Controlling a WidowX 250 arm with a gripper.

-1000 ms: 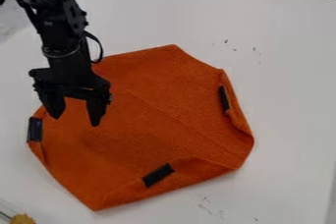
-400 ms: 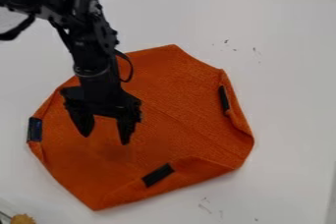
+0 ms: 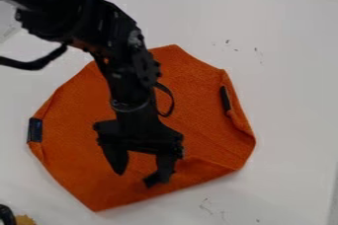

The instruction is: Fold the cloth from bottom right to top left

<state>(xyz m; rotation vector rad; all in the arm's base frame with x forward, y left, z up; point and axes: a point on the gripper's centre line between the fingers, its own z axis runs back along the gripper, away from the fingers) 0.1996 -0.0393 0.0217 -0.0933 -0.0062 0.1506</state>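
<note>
My gripper (image 3: 139,174) hangs over the lower middle of the cloth with its two fingers spread apart and no cloth visibly pinched between them. The orange cloth (image 3: 72,135) lies spread on the white table, with its right and bottom-right edges turned inward. A dark patch sits on its left edge and another on its right edge. The right fingertip overlaps the dark patch near the bottom edge; whether it touches cannot be told.
The white table (image 3: 290,71) surrounds the cloth and bears a few small dark marks. A yellowish-brown object (image 3: 25,220) and a black item (image 3: 7,214) are at the bottom left corner.
My gripper has moved right and down across the cloth, staying open, from its left part to the lower middle. A black item has appeared at the bottom left. The cloth keeps its shape.
</note>
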